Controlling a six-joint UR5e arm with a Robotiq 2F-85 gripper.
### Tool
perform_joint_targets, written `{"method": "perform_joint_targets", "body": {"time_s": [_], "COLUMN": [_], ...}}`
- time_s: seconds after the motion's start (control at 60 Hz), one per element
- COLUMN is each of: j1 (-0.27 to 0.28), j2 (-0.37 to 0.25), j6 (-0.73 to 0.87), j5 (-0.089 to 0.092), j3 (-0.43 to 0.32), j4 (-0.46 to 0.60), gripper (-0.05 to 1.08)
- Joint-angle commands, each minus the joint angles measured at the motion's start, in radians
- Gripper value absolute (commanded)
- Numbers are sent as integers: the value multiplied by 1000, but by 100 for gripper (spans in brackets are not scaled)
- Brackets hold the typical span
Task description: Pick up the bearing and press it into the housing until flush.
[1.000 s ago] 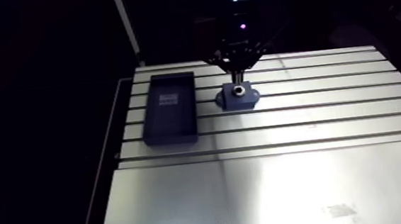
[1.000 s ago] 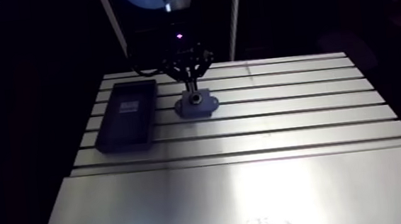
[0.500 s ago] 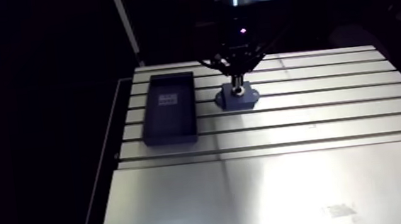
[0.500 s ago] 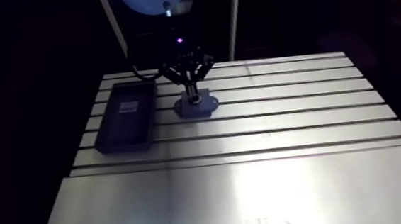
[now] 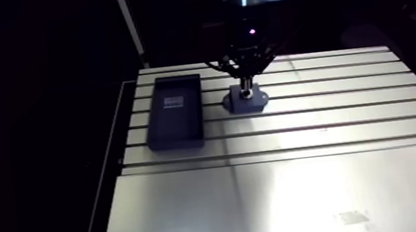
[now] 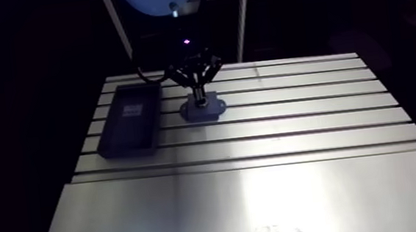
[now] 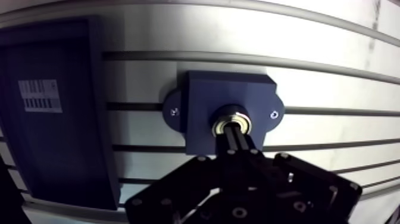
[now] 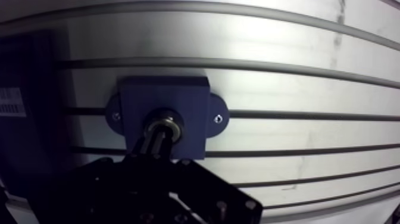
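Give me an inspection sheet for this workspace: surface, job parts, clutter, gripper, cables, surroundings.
Surface: slotted aluminium table, with a smooth plate at the near end.
Job's things: dark blue housing stands on the slots; bearing sits in its bore, flushness cannot be told.
Clutter: dark tray with a white label, beside the housing and apart from it.
Gripper: shut, tips on the bearing.
Cables: a dark one loops beside the gripper.
Surroundings: dark, with pale bars behind the table.

Slotted aluminium table (image 5: 300, 189): bare brushed metal, bright sheen. Dark-blue block housing (image 7: 205, 95): matt plastic, smooth. Ring bearing (image 7: 232, 112) in housing bore: polished metal. Dark rectangular tray (image 5: 174, 121) beside housing: matt, white paper label (image 7: 40, 96).
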Motion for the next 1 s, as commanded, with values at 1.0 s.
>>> {"method": "perform_joint_targets", "body": {"time_s": [1.0], "j1": [-1], "j2": [11], "j6": [-21], "j5": [7], "j3": [2], "j4": [-25], "gripper": [102]}}
